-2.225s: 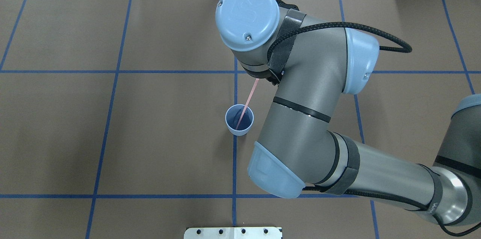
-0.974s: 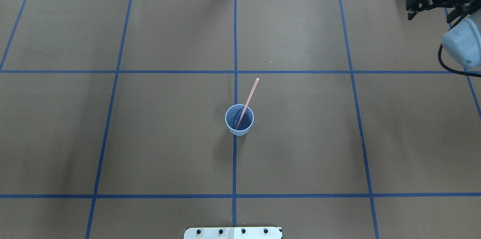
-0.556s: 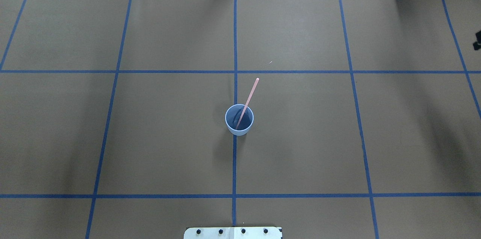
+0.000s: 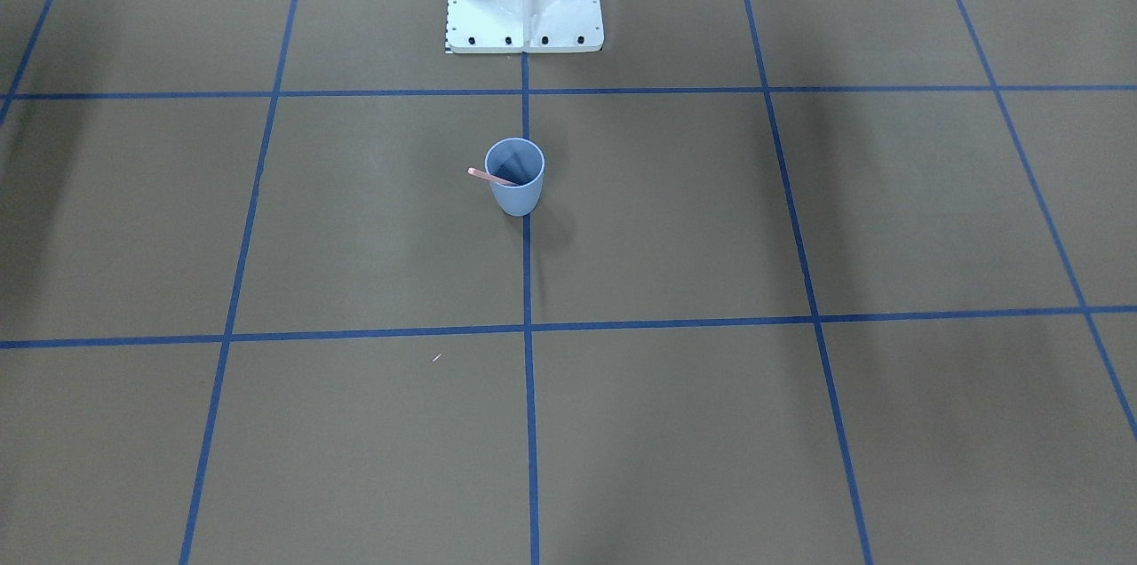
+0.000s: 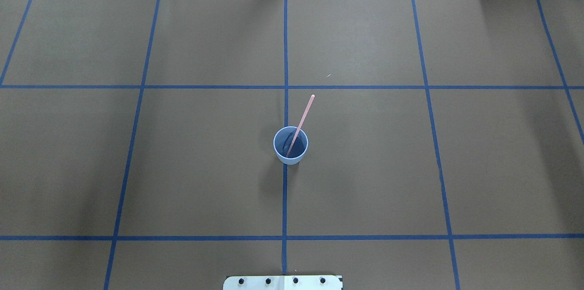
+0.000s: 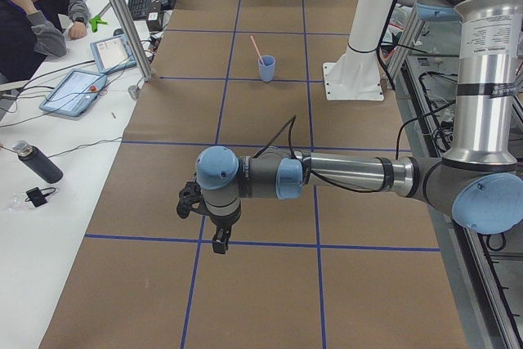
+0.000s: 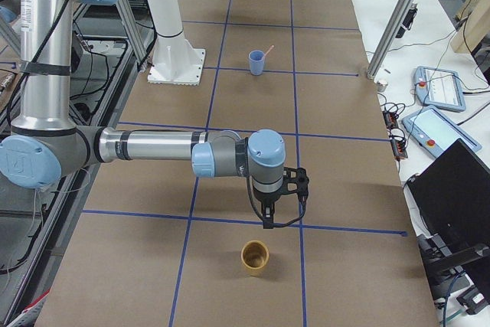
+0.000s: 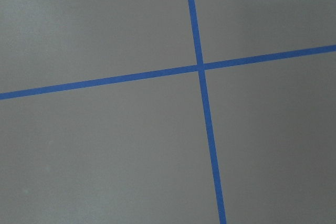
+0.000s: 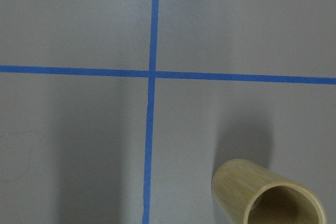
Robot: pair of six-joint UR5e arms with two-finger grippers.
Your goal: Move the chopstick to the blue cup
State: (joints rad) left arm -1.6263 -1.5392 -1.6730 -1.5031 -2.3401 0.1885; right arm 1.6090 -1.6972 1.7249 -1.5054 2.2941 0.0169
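We cannot tell from the side views how far the left gripper (image 6: 218, 241) or the right gripper (image 7: 283, 216) is parted. One thin pink chopstick (image 5: 301, 119) leans in the one smooth blue cup (image 5: 290, 159), its lower end hidden inside. One wood-grained cup (image 7: 255, 257) stands near the right gripper.

Matt paper on bench (image 5: 205, 167), smooth plastic blue cup (image 4: 515, 196)
Brown paper is looking matt under blue tape lines (image 5: 205, 86); chopstick (image 5: 305, 114) is looking smooth, tan cup (image 9: 247, 182) is showing wood grain.
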